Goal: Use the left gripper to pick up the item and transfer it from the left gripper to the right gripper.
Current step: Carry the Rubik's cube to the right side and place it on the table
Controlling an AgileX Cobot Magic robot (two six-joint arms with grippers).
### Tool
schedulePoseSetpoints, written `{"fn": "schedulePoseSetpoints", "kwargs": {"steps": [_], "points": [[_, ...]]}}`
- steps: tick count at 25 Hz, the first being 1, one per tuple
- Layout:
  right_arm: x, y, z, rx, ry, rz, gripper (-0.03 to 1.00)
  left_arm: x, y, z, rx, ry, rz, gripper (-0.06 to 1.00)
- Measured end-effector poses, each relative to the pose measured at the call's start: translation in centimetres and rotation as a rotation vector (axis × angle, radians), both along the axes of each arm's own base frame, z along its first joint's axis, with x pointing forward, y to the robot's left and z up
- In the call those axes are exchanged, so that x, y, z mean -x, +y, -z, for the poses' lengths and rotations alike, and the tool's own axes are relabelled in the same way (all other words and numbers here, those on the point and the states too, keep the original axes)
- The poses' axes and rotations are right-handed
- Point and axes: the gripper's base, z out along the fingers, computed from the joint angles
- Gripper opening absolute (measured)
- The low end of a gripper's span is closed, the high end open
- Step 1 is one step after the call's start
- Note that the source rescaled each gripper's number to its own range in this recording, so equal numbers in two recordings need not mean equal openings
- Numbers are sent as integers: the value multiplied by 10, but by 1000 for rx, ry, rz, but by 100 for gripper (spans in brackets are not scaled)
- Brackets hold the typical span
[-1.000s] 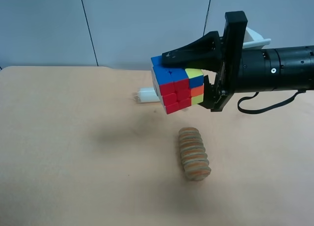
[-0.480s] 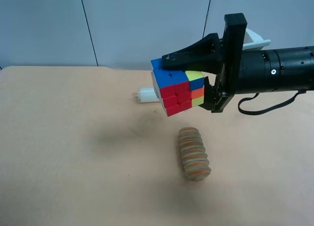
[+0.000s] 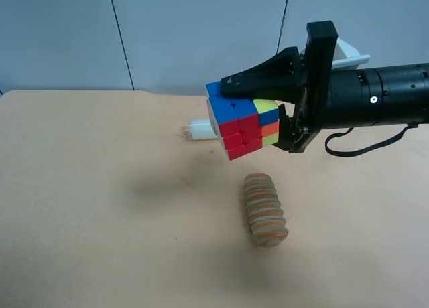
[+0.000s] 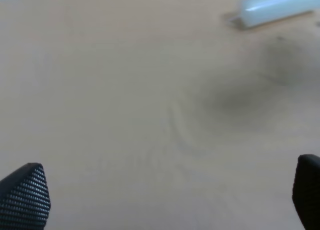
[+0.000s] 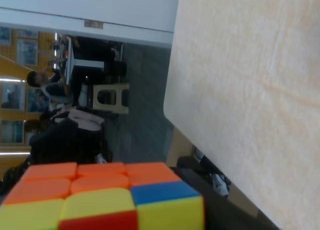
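The puzzle cube (image 3: 238, 124) hangs in the air above the tan table, clamped in my right gripper (image 3: 258, 114). That gripper belongs to the black arm with the white bracket, reaching in from the exterior high view's right. One wedge jaw lies on the cube's blue top; the other is mostly hidden behind it. In the right wrist view the cube (image 5: 100, 197) fills the lower edge, showing orange, yellow and blue stickers. My left gripper (image 4: 165, 195) is open and empty over bare table, with only its two black fingertips (image 4: 25, 195) showing. It is out of the exterior high view.
A white cylinder (image 3: 200, 129) lies on the table behind the cube; it also shows in the left wrist view (image 4: 277, 7). A ribbed tan-orange roll (image 3: 265, 209) lies on the table below and in front of the cube. The table's far edge meets a grey wall.
Almost nothing. The right gripper and the cube have shifted only a hair and the grip is unchanged.
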Motion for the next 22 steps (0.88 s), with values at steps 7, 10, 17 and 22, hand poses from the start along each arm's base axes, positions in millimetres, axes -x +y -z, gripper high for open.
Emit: {"fn": "schedulePoseSetpoints", "kwargs": {"steps": [7, 10, 17, 22], "points": [[0, -2, 6, 95, -34, -13, 0, -1, -1, 0, 0, -1, -227, 100], [-6, -3, -1, 188, -94, -16, 0, -1, -2, 0, 0, -1, -277, 100], [-35, -14, -35, 534, -249, 23, 0, -1, -2, 0, 0, -1, -282, 100], [-54, -33, -51, 830, -306, 112, 0, -1, -2, 0, 0, -1, -282, 100]]}}
